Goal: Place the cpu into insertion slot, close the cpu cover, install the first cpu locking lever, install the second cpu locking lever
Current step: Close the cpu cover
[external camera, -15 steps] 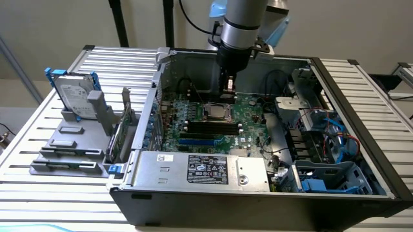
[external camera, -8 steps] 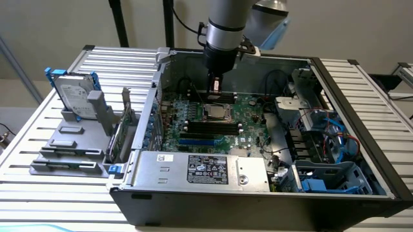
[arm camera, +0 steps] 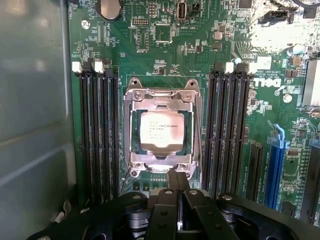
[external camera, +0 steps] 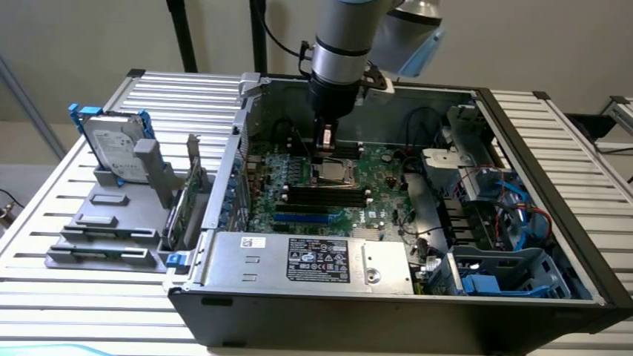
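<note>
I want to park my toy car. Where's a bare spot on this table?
The slatted table is bare in front of the grey rack, beside the computer case, and past the case on the exterior view's right. Inside the case is crowded: memory slots flank the cpu, the gripper hangs close, cables fill one end.

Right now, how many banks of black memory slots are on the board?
2: one bank beside the chip, the other bank on its opposite side. The gripper could hide more.
</note>
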{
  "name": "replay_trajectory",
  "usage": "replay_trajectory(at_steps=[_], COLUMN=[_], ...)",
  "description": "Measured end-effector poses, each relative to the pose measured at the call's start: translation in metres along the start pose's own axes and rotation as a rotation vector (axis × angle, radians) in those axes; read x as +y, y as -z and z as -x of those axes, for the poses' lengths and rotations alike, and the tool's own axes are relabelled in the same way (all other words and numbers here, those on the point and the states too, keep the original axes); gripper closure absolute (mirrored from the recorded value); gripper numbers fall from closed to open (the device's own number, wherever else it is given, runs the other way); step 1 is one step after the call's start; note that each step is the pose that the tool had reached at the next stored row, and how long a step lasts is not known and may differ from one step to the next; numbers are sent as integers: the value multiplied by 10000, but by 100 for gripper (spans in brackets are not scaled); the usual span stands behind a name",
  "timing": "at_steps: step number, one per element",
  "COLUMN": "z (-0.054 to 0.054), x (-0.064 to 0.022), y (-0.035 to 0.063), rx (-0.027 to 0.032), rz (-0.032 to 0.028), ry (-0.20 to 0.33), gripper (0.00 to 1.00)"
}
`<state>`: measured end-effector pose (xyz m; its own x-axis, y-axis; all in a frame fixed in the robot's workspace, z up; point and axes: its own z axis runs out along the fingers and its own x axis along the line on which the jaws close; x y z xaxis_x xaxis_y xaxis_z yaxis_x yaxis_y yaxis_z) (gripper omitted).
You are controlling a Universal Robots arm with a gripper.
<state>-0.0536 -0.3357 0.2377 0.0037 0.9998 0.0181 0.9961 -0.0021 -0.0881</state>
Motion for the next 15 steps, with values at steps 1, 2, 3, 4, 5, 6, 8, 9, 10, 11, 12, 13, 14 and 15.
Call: replay_trajectory(at_steps=[1,2,3,4,5,6,8,9,10,11,12,13,14,15], z=[0,0,1,1,1,2,2,2,3,3,3,3,4,3], x=[8,18,28,39,49,54,56,58,59,60,61,62,62,63], y=[-12,-24,-37,-50,-63,-77,-107,-121,-132,-144,-155,-166,-176,-185], rx=[1,2,2,2,2,1,1,1,0,0,1,0,-1,-1], rz=[-16,-28,-40,-50,-64,-84,-116,-136,-152,-169,-185,-205,-225,-242], ry=[3,8,11,14,18,22,26,29,30,31,32,33,33,33], gripper=[89,89,89,89,89,89,89,89,89,89,89,89,89,89])
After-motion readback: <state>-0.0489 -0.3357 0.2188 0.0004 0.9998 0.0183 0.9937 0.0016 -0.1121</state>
